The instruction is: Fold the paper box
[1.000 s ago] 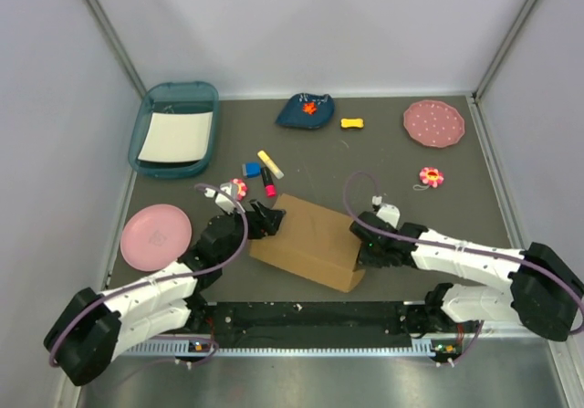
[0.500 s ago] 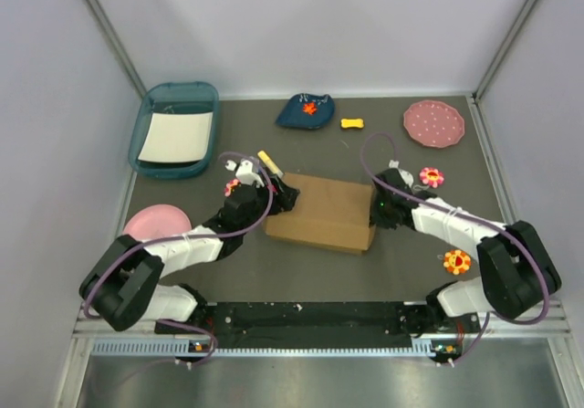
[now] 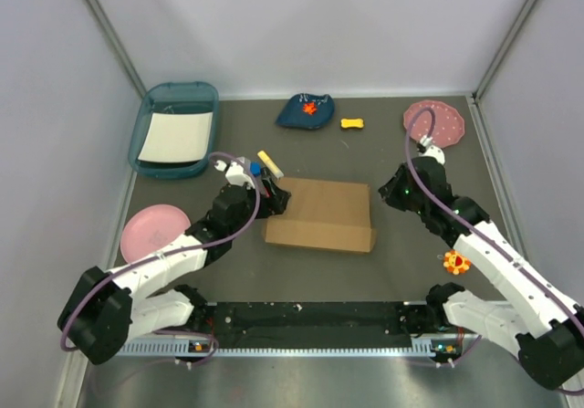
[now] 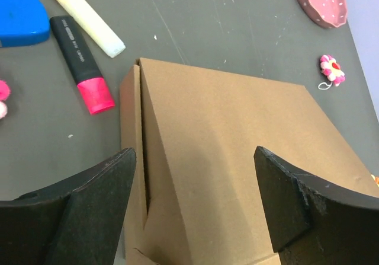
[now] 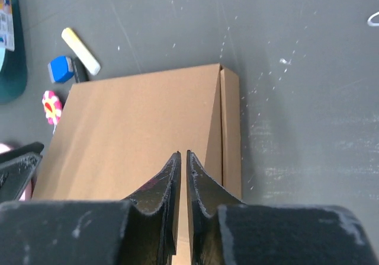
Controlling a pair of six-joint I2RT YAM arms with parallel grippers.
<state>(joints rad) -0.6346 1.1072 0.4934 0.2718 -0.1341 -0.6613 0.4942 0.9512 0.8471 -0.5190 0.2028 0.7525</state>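
Observation:
The paper box (image 3: 319, 214) lies closed and flat-topped in the middle of the table, plain brown cardboard with a slit along its left end (image 4: 144, 158). My left gripper (image 3: 274, 196) is open at that left end, its fingers spread wide over the box's top (image 4: 237, 158) with nothing pinched between them. My right gripper (image 3: 391, 192) hovers just off the box's right end. In the right wrist view its two fingers (image 5: 183, 153) stand almost together, a thin gap between them and nothing in it, above the box (image 5: 136, 134).
A teal tray (image 3: 146, 125) with a white sheet is at the back left, a pink plate (image 3: 155, 235) at the near left. A yellow stick (image 3: 269, 162), blue block (image 4: 21, 19) and red-tipped marker (image 4: 83, 63) lie by the box's left corner. A dotted plate (image 3: 436, 125) and orange flower toy (image 3: 455, 262) are on the right.
The box has swung from a tilt to lie square and further back. My right gripper drew off its right end, up and to the right. My left gripper stays at the left end.

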